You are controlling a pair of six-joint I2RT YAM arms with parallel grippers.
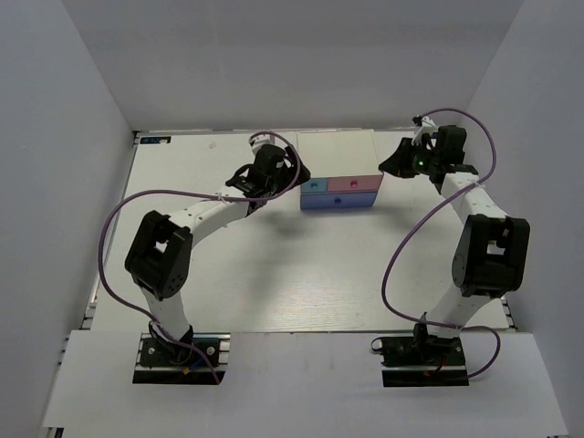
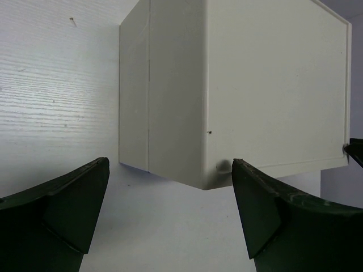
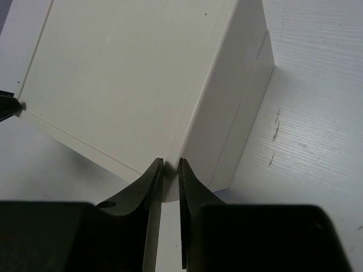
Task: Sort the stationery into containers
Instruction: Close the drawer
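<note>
The containers are one white box with small drawers at the back middle of the table. Its fronts are blue and pink, with a wider blue one below. My left gripper stands wide open at the box's left side. In the left wrist view the box has its near corner just beyond the left gripper, with nothing between the fingers. My right gripper is at the box's right side. It is shut to a thin slit against a corner of the box. The stationery is out of view.
White walls close in the table on the left, back and right. Both arms' purple cables loop over the table's sides. The box stands close to the back wall.
</note>
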